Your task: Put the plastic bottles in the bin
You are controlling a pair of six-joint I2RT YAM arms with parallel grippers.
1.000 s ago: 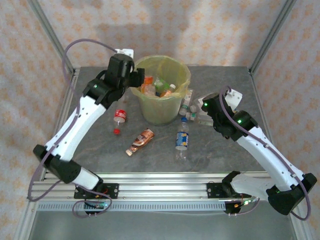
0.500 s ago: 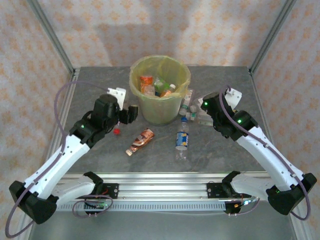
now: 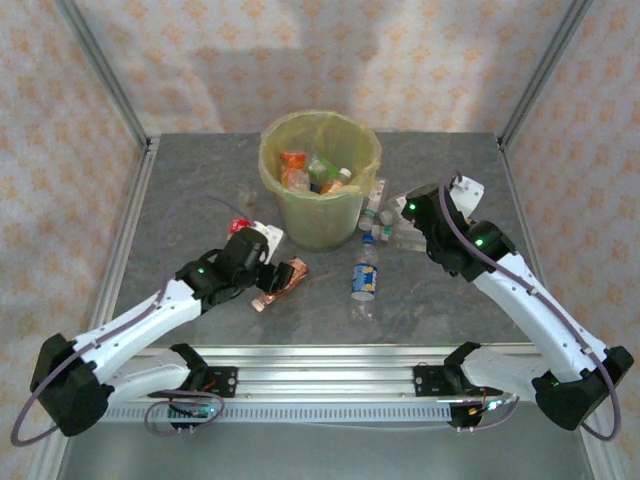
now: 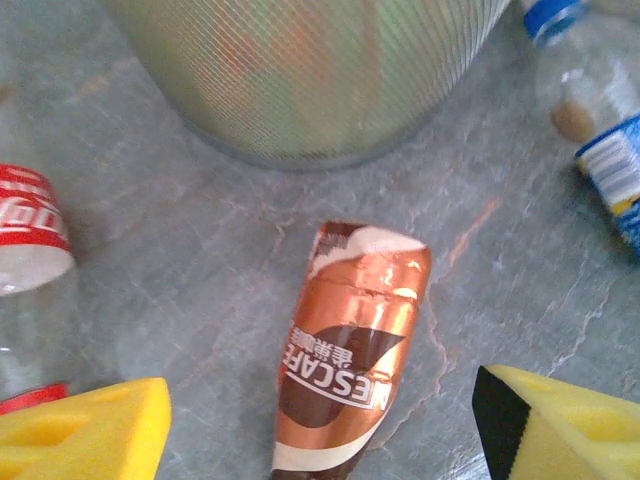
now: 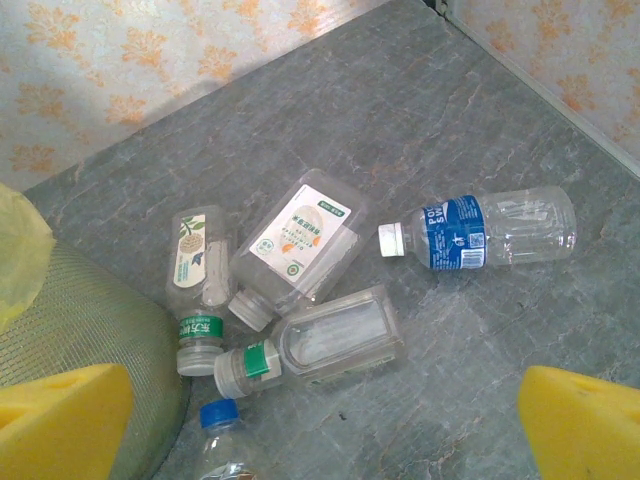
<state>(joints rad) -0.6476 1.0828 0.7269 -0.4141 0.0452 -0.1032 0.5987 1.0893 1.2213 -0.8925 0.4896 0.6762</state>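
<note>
A copper-brown Nescafe bottle (image 4: 350, 350) lies on the grey table between the two yellow pads of my open left gripper (image 4: 320, 440), which hangs low over it (image 3: 283, 272). The pale-green bin (image 3: 322, 222) with its yellow bag stands just beyond and holds several bottles. A red-labelled cola bottle (image 4: 30, 250) lies to the left, partly hidden by my left arm in the top view. My right gripper (image 5: 320, 440) is open above a cluster right of the bin: a flat clear bottle (image 5: 330, 340), a white-labelled one (image 5: 300, 245), a green-labelled one (image 5: 200, 280) and a blue-labelled one (image 5: 490, 230).
Another bottle with a blue cap and blue label (image 3: 365, 278) lies in front of the bin, between the two arms. The frame's posts and rails edge the table (image 3: 200, 170), and patterned walls close it in. Bare table stretches at the back left and the near right.
My left arm has drawn back from the bin's rim and come down over the Nescafe bottle. The right arm has stayed still.
</note>
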